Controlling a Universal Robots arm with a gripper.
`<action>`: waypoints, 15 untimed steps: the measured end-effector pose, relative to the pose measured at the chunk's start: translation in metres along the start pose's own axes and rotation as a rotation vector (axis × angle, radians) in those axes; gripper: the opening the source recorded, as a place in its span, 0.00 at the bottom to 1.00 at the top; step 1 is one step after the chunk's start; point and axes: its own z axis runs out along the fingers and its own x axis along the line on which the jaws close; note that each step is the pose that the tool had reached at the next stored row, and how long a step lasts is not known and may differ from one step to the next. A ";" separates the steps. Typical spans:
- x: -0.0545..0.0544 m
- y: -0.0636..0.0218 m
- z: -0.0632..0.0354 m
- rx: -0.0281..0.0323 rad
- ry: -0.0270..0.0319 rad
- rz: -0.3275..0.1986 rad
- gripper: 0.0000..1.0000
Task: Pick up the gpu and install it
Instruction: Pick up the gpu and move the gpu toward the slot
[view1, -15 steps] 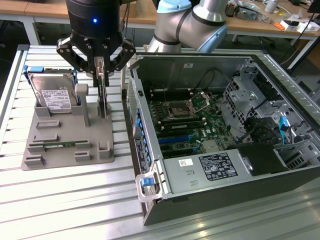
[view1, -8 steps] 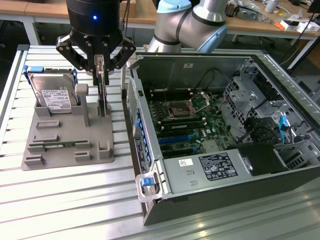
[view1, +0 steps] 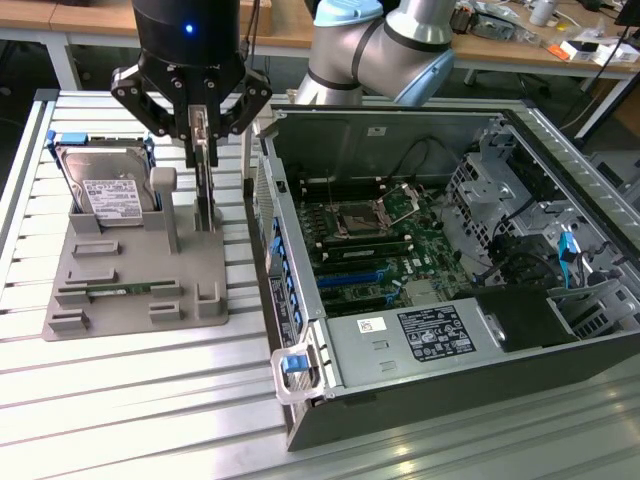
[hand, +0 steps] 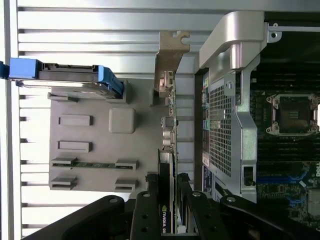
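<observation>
The fingers (hand: 149, 215) are squeezing the gpu (hand: 167, 130), which stands in the grey holder (hand: 100, 165). Hold it straight and tight

Beside your gripper (view1: 203, 158), clamped on the slim black gpu card (hand: 168, 150), the grey metal computer case wall (hand: 220, 130) stands close; opposite, a grey plastic post (view1: 165, 188), then the blue-railed silver hard drive (view1: 110, 190).

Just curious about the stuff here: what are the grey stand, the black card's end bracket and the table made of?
The grey stand looks like matte plastic, perhaps printed: uniform dull grey with blocky slots. On the gpu, the bracket seems to be thin bare sheet metal, pale with a satin sheen. The table appears to be ribbed aluminium: silvery slats with streaks of glare.
</observation>
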 end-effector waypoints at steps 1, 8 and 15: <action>0.000 0.0000 -0.0003 0.0000 0.0000 0.000 0.27; 0.000 0.0001 -0.0036 0.0001 0.0001 0.000 0.27; 0.000 0.0003 -0.0082 0.0000 0.0000 0.000 0.27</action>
